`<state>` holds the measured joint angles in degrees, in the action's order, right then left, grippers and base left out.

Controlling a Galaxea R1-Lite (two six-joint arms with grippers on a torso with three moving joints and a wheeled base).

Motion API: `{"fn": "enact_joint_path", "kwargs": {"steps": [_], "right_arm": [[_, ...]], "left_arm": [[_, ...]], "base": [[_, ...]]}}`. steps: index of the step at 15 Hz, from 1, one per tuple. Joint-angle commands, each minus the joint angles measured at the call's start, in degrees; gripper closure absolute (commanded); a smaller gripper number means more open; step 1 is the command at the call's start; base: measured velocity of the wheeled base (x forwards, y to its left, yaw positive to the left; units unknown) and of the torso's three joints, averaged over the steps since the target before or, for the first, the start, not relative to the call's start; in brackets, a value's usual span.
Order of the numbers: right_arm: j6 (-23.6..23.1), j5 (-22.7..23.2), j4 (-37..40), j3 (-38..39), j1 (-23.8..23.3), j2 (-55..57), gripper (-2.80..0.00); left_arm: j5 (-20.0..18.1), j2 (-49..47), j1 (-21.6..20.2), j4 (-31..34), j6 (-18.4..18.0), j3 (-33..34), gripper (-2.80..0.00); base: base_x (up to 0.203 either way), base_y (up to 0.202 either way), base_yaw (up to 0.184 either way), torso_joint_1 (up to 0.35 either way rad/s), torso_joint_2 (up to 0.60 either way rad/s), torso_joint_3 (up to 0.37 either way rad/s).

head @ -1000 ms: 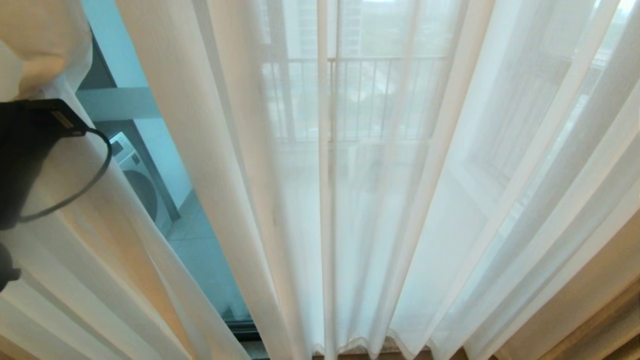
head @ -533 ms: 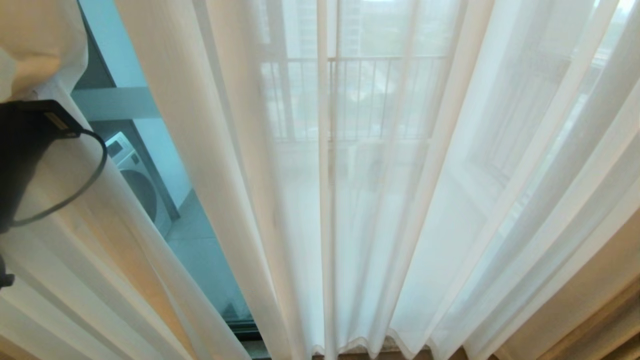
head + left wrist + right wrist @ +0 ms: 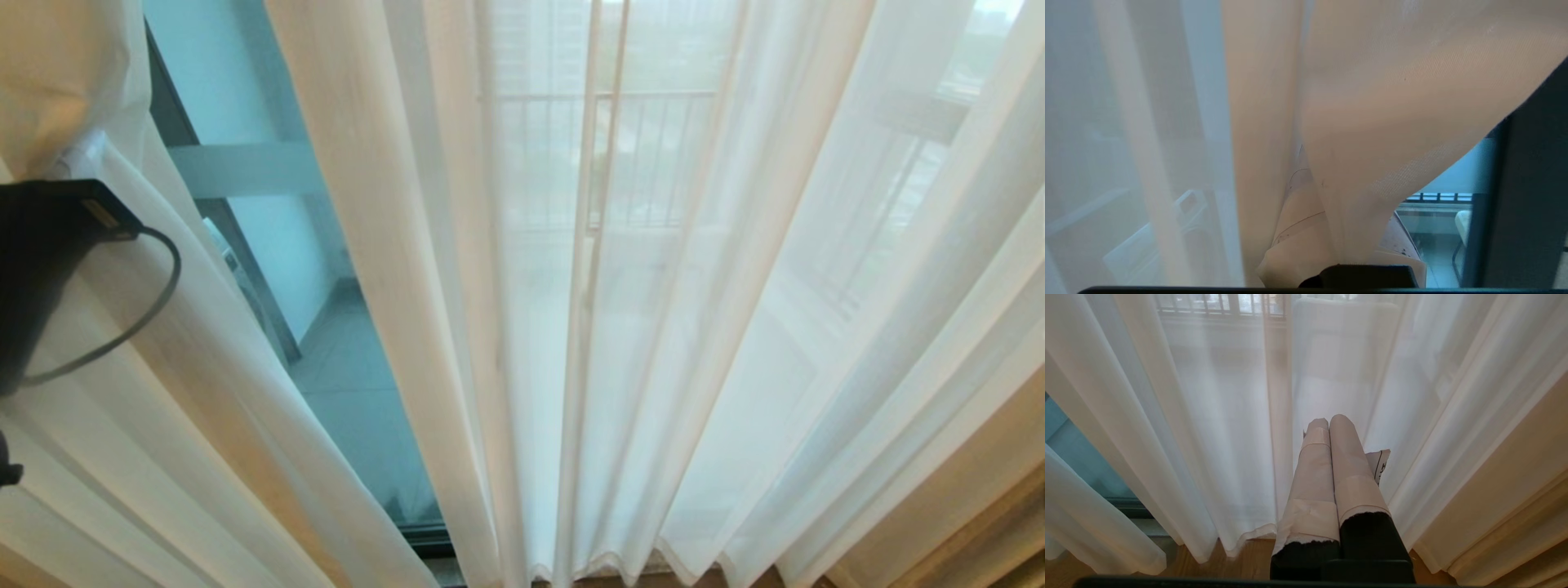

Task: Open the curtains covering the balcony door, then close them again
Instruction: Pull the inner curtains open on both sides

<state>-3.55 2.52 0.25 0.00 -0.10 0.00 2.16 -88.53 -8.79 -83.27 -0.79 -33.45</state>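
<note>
The curtains hang as two sheer white panels: the left panel is drawn aside and the right panel hangs in pleats. Between them shows the balcony door, blue-tinted glass in a dark frame with a pale horizontal band. My left arm's black wrist is at the left edge, its fingers hidden behind the fabric. In the left wrist view my left gripper is shut on a bunched fold of the left panel. My right gripper is shut on nothing, low before the right panel.
A thick beige drape hangs at the far right, also beside my right gripper. Wooden floor shows under the wavy hems. The door's dark bottom track lies at the gap's foot. A balcony railing shows through the sheer.
Both panels have shifted to the right. The washing machine seen through the glass is now mostly behind the left panel. My left gripper keeps its hold.
</note>
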Motion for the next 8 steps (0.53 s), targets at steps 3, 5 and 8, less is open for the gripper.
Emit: {"fn": "enact_joint_path", "kwargs": {"steps": [3,5,8], "right_arm": [[-0.1,0.0,0.0,0.0,0.0,0.0,0.00],[-0.1,0.0,0.0,0.0,0.0,0.0,0.00],[-0.1,0.0,0.0,0.0,0.0,0.0,0.00]], "left_arm": [[0.0,-0.2,0.0,-0.5,0.0,0.1,0.00],[0.0,-0.1,-0.1,-0.5,0.0,0.1,0.00],[0.0,0.3,-0.1,-0.5,0.0,0.1,0.00]], "base": [[0.000,0.180,0.003,-0.002,0.00,0.003],[0.000,0.192,0.001,0.005,0.00,0.005],[0.000,0.183,0.002,0.001,0.00,0.003]]}}
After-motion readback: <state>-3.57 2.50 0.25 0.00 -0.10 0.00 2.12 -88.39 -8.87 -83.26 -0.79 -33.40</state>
